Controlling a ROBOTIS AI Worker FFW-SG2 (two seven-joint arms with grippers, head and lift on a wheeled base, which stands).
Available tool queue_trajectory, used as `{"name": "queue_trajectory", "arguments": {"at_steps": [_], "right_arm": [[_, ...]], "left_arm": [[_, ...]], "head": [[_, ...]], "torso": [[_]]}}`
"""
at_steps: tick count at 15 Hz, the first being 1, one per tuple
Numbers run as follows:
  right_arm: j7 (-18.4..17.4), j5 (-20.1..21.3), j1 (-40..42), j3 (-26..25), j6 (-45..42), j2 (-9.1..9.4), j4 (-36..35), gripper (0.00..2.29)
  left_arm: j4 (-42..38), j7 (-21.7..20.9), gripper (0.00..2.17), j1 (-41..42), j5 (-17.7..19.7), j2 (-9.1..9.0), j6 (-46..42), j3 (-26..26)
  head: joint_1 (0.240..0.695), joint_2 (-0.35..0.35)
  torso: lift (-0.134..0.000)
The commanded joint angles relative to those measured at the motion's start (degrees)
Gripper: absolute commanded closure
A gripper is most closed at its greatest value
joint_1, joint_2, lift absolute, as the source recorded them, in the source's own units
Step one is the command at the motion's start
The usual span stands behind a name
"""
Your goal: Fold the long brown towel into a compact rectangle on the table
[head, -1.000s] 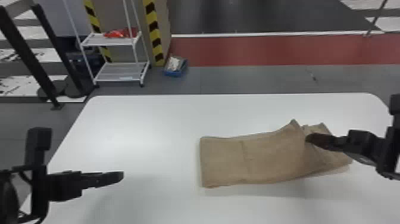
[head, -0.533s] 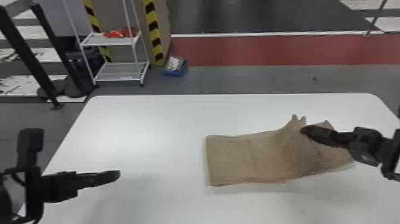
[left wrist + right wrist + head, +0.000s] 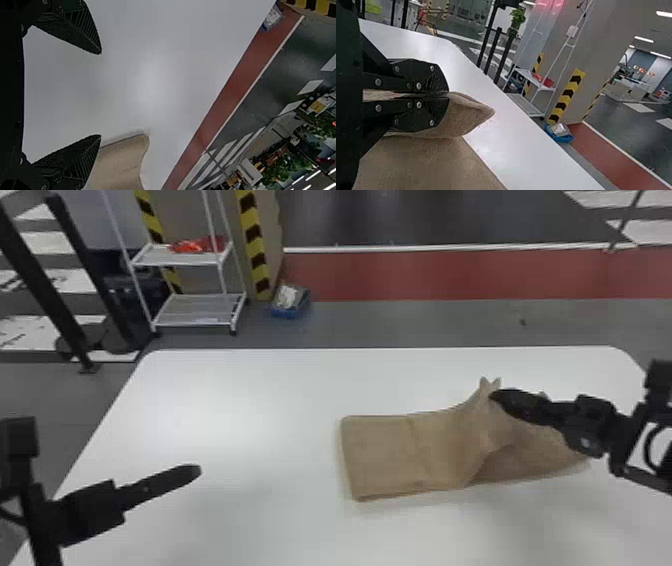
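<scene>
On the right half of the white table, the brown towel [image 3: 385,450] lies with its left part flat and its right part bunched and raised. My right gripper [image 3: 495,395] is at the raised peak near the towel's far edge. In the right wrist view the fingers of my right gripper [image 3: 449,95] are pressed together on a fold of the towel [image 3: 466,114], whose tip sticks out past them. My left gripper [image 3: 197,471] stays over the table's left side, apart from the towel. The left wrist view shows my left gripper [image 3: 101,95] spread wide with nothing between its fingers, the towel [image 3: 121,166] farther off.
The white table [image 3: 250,390] has rounded far corners. Behind it on the floor stand a white rack [image 3: 195,310] with red items, a blue bin [image 3: 290,302] and black-and-yellow striped posts [image 3: 255,245].
The right gripper has shifted slightly left and higher with the pinched towel. The towel's left edge has slid a little to the right, and its middle has bunched up. The left arm has moved back slightly.
</scene>
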Motion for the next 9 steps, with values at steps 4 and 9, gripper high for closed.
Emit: {"name": "queue_trajectory", "arguments": {"at_steps": [4, 9], "right_arm": [[0.4, -1.5, -1.7, -2.2, -5.2, -4.03, 5.1, 1.09], [0.4, -3.8, -3.4, -1.8, -7.1, -8.16, 10.3, 1.09]], "left_arm": [[-2.5, 0.8, 0.15, 1.1, 3.0, -0.87, 0.2, 3.6], [-2.5, 2.7, 0.15, 1.3, 4.0, -0.87, 0.2, 2.8]], "head": [[0.695, 0.062], [0.695, 0.008]], "torso": [[-0.125], [-0.125]]}}
